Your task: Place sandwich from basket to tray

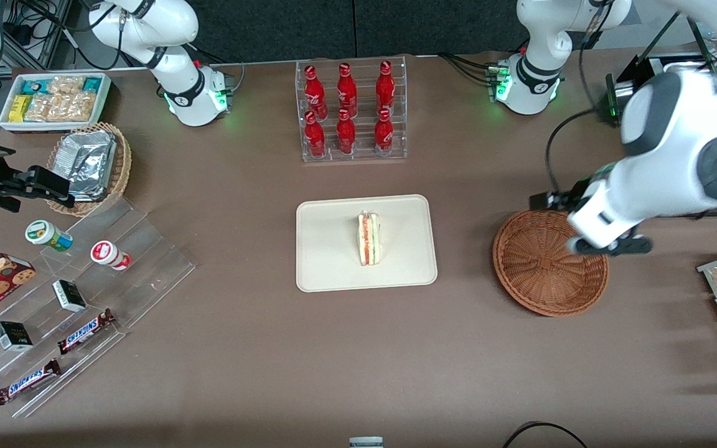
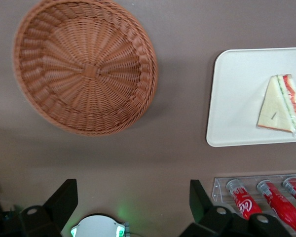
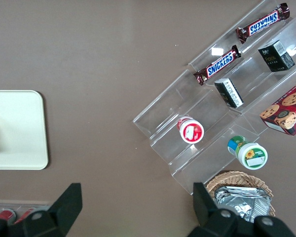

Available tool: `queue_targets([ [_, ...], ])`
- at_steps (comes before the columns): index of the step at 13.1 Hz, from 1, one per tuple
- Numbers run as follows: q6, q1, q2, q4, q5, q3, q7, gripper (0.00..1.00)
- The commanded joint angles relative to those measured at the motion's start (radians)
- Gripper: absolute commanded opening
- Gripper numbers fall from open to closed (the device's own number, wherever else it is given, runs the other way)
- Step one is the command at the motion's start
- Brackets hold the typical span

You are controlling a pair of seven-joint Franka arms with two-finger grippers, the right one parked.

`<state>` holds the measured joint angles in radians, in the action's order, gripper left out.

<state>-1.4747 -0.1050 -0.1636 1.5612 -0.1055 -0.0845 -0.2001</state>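
Hand: the left arm's hand (image 1: 610,244) hangs above the rim of the basket, on the edge farther from the front camera; its two dark fingers (image 2: 64,200) stand wide apart with nothing between them.
Basket: the round reddish-brown wicker basket (image 1: 549,262) sits on the surface toward the working arm's end, with nothing inside; its woven floor (image 2: 84,66) shows bare in the left wrist view.
Tray: the cream-beige tray (image 1: 327,261) lies flat near the middle of the surface, beside the basket and apart from it, a strip of bare surface between them.
Sandwich: the sandwich (image 1: 370,238) lies on the tray, about at its middle, its red, orange and green filling edge facing up in the front view; in the wrist view the white bread face (image 2: 276,104) shows in a clear wrap.
Bottle rack: a clear acrylic rack (image 1: 351,111) with six red cola bottles stands farther from the front camera than the tray.
Surface: the brown surface (image 1: 246,348) carries everything.
Parked arm's end: a clear stepped display (image 1: 78,298) holds two Snickers bars (image 1: 84,331), small dark boxes and two small tubs; nearby stand a tan wicker basket with foil (image 1: 94,165) and a white bin of snack packets (image 1: 53,99).
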Motion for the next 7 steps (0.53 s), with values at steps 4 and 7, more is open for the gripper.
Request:
queue_targets([
  [4, 0.070, 0.090, 0.166, 0.054, 0.049, -0.008, 0.024, 1.00],
  [7, 0.134, 0.093, 0.205, 0.043, 0.127, 0.014, 0.106, 1.00],
])
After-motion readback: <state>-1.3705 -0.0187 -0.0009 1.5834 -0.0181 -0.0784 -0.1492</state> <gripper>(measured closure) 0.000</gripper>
